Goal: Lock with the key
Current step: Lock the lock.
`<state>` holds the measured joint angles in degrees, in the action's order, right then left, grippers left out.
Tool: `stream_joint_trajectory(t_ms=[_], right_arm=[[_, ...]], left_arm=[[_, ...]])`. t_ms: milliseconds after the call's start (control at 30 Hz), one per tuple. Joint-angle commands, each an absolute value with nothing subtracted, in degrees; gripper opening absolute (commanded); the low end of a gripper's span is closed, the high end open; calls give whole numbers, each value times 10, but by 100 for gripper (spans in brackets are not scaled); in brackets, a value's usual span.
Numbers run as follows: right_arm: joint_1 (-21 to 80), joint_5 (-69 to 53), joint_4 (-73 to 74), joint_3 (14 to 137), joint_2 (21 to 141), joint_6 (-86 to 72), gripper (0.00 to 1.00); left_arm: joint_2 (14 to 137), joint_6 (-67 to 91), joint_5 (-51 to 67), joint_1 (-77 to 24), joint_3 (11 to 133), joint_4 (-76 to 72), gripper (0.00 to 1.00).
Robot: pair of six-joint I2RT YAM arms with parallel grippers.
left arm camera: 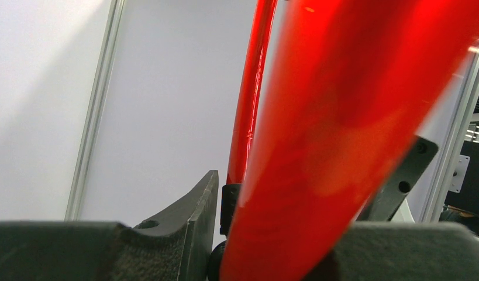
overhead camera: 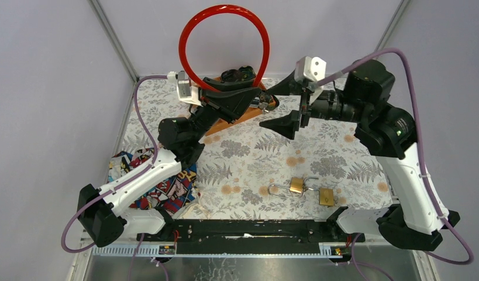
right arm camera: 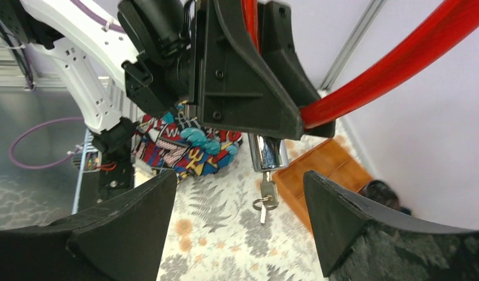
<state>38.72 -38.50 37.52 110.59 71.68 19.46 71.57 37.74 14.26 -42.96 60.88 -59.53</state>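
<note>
left gripper [overhead camera: 252, 92] jaws clenched on red cable lock [overhead camera: 185, 41], far edge of surface [overhead camera: 342, 158] | right gripper [overhead camera: 272, 108] jaws released, near inserted key [right arm camera: 267, 190]

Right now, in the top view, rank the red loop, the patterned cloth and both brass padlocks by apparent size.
Largest: red loop.
Next: patterned cloth, partly covered.
Smallest: left padlock and right padlock; their bodies look alike, so unranked.

Pale grey walls [overhead camera: 44, 88], aluminium corner posts [overhead camera: 114, 41], fern-print tablecloth [overhead camera: 248, 158].
</note>
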Motion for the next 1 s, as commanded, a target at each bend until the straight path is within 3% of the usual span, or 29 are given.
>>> stream_joint_trajectory(t_ms=[0,300,500,700,800,967], right_arm=[[382,-392,429,1117,732,187,83],[371,-413,398,1094,732,172,53],[360,-411,406,1085,735,178,52],[356,-417,391,1080,734,171,13],[356,-430,388,1079,732,172,0],[352,-421,426,1063,726,219,0]], left_arm=[[702,362,162,-425,608,-642,0],[699,365,178,-426,603,-646,0],[700,365,184,-426,604,-656,0],[702,367,187,-427,604,-652,0],[701,367,189,-427,602,-652,0],[702,346,183,-423,610,-669,0]])
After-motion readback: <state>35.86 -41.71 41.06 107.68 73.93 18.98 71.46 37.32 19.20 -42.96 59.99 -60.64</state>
